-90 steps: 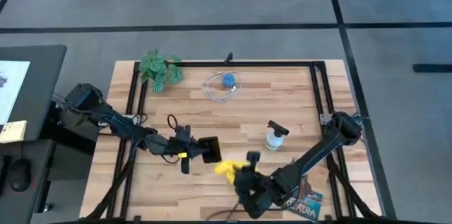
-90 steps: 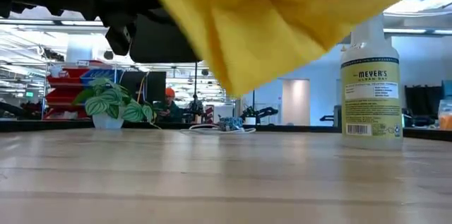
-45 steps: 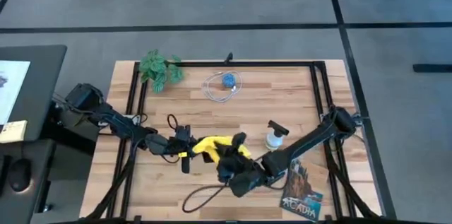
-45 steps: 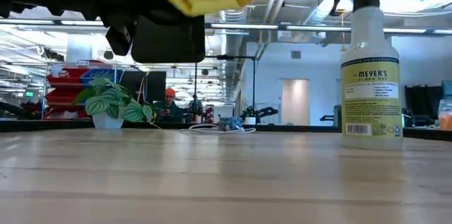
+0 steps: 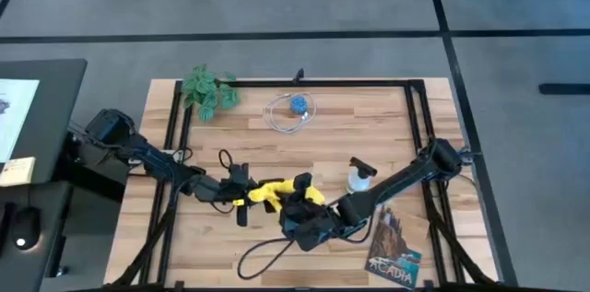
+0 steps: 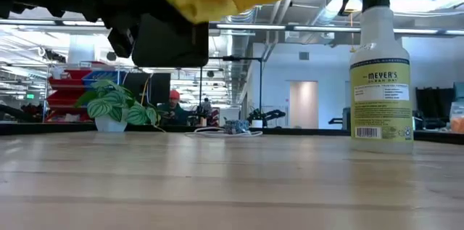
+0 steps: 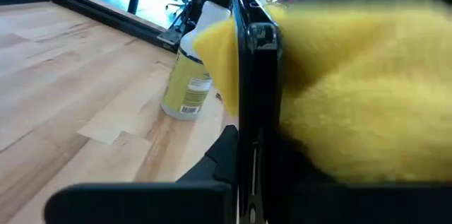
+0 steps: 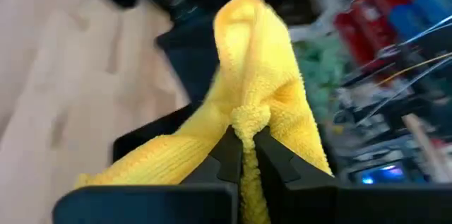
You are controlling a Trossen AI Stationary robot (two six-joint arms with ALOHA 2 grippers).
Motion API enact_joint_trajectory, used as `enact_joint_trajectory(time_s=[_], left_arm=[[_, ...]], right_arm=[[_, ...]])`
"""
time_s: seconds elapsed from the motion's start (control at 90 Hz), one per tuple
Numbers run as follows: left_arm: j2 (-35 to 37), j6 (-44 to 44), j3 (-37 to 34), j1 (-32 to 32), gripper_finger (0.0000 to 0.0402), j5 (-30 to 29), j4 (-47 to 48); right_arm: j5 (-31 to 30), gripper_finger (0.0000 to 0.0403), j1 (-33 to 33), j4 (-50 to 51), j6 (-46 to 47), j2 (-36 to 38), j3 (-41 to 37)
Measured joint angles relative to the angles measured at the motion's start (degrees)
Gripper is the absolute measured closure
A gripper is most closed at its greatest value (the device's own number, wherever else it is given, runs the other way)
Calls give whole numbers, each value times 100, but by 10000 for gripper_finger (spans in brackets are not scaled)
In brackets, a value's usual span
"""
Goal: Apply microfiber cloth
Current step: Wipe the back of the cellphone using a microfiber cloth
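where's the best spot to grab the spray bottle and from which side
Grip the spray bottle around its narrow neck, just under the black trigger head, coming down from above. It stands upright on the table, and its wide body likely suits the fingers less.

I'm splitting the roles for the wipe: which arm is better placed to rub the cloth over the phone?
The right. Its gripper is pinching the yellow microfiber cloth, already draped against the smartphone. The left gripper is clamped on the phone, so it should probably just steady it.
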State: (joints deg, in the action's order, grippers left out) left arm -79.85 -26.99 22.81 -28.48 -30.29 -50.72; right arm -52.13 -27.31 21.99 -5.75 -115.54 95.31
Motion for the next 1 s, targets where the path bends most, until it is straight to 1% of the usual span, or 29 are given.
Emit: enact_joint_trajectory(time_s=[0.067,0.156,0.222,0.311,0.411,0.522,0.644,0.722,0.789,0.833,1.0], left_arm=[[0,-1,0,9,391,-93,-20],[2,-3,0,10,391,-119,-61],[2,-5,0,6,391,-78,-46],[2,-10,0,8,391,-84,-26],[2,-3,0,1,391,-28,3],[2,51,0,-3,391,7,-14],[2,84,0,-5,391,5,-37],[4,105,0,-5,391,-2,-35],[4,119,0,-5,391,-21,-33],[4,120,1,-4,391,-34,-33],[4,117,2,-3,391,-108,-31]], right_arm=[[-583,403,-7,71,8,-3,0],[-1484,403,-49,-107,-348,-3,0],[-1803,403,-52,-250,-607,-1,0],[-1867,403,-58,-205,-598,1,0],[-1869,403,-143,177,-144,1,0],[-1880,403,-349,962,807,5,0],[-1898,403,-651,1900,2108,5,-4],[-1894,403,-855,2150,2686,5,-7],[-1807,403,-1024,2082,2832,5,14],[-1563,403,-1118,2033,2839,5,92],[217,403,-1083,1338,2778,2,166]])
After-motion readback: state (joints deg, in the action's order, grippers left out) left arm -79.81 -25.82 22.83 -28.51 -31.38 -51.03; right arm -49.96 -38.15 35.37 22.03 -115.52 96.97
